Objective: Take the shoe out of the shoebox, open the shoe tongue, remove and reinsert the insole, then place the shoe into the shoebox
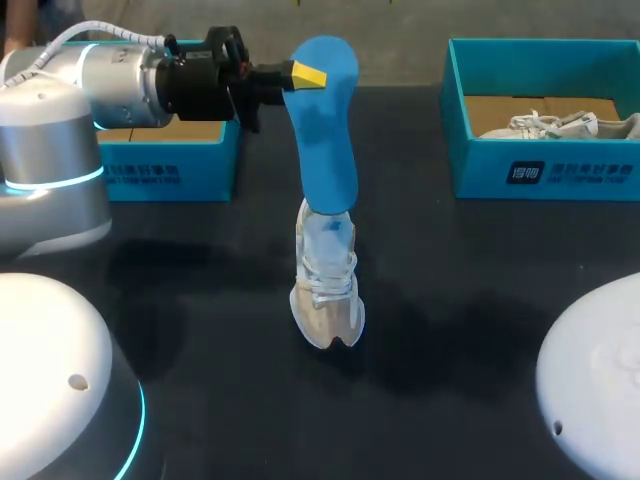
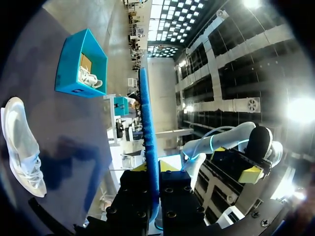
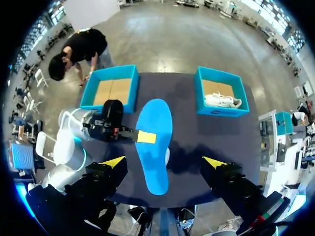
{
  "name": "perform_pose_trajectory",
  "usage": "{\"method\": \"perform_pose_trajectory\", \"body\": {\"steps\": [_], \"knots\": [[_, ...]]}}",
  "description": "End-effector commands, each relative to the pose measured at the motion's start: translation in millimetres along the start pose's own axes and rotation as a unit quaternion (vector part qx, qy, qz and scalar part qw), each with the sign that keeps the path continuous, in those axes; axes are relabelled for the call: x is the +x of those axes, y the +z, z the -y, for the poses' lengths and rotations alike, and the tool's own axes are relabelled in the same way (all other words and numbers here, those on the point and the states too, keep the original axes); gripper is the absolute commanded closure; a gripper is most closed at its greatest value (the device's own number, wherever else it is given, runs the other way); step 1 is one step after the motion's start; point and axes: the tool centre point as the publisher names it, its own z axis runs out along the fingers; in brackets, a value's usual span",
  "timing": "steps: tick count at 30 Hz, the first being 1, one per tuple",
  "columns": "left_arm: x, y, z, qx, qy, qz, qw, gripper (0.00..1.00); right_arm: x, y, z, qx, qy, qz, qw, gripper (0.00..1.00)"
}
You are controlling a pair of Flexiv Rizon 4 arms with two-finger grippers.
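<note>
The insole (image 1: 328,130) is pinched flat over the shoe (image 1: 327,285) by the left fingers (image 1: 308,75), likely for straight passage; the right fingers (image 3: 114,161) are spread

A broad table (image 1: 450,420) with a dark, near-black matte top spans the head view. Light falls on it from above, laying soft, blurred shadows across its middle and towards its right side. In the right wrist view, the same top looks deep navy, with edges that look bowed.
</note>
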Motion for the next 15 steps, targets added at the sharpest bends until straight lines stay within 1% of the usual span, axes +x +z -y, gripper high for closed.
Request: {"method": "perform_pose_trajectory", "body": {"steps": [1, 3, 15], "knots": [[1.0, 0.6, 0.8, -0.002, 0.001, 0.001, 1.0, 1.0, 3.5, 5.5, -2.9, 0.011, 0.01, 0.004, 1.0, 0.0], [1.5, 0.6, 0.8, -0.003, 0.002, 0.001, 1.0, 1.0, 4.4, 6.8, -1.6, 0.016, 0.012, 0.008, 1.0, 0.0], [3.1, -1.5, 1.7, -0.005, 0.003, 0.002, 1.0, 1.0, 6.8, 9.5, -1.7, 0.017, 0.009, -0.008, 1.0, 0.0]]}}
